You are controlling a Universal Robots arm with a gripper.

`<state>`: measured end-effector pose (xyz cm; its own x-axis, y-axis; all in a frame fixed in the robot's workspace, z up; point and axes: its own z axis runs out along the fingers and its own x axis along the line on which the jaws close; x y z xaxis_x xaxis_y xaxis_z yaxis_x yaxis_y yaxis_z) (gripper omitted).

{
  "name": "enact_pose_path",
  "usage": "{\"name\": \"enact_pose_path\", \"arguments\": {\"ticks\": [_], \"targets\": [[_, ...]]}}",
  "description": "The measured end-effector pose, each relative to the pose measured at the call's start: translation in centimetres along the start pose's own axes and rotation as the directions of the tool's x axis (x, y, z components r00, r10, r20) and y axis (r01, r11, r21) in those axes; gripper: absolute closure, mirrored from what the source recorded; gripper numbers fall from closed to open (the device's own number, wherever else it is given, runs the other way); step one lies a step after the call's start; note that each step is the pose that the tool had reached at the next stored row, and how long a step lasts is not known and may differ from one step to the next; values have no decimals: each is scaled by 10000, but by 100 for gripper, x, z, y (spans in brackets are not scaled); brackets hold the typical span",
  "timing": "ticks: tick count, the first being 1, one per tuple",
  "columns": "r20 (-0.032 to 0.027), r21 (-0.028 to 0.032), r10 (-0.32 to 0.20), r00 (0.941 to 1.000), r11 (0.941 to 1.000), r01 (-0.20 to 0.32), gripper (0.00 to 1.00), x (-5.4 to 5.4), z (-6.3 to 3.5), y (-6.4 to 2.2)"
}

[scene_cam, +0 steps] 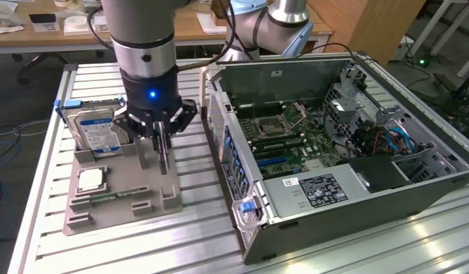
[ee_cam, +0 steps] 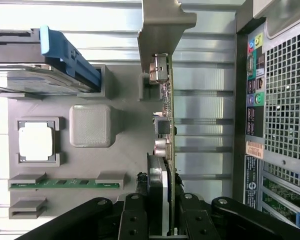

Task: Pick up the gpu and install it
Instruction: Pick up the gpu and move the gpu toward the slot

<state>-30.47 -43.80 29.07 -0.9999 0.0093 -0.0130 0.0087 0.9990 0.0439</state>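
Note:
The gpu (scene_cam: 164, 158) is a thin dark card hanging on edge under my gripper (scene_cam: 159, 134), over the grey holder tray (scene_cam: 131, 191). In the wrist view the gpu (ee_cam: 166, 125) runs edge-on away from my gripper (ee_cam: 161, 210), and its grey metal bracket (ee_cam: 165, 25) is at the far end. The black fingers (ee_cam: 135, 215) press both faces of the card, so the gripper is shut on it. I cannot tell whether the card's lower edge still touches the tray (ee_cam: 125, 150).
The tray also holds a blue-labelled hard drive (scene_cam: 97, 128), a processor (scene_cam: 91, 180) and a green memory stick (scene_cam: 112, 196). The open computer case (scene_cam: 417, 194) lies at the exterior view's right, its motherboard (scene_cam: 295, 142) exposed. The case's rear panel (ee_cam: 280, 100) stands close beside the card.

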Motion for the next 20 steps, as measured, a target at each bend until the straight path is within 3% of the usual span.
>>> {"name": "enact_pose_path", "arguments": {"ticks": [20], "targets": [[0,0,0,10000,10000,0,72,-6,-441,19]]}}
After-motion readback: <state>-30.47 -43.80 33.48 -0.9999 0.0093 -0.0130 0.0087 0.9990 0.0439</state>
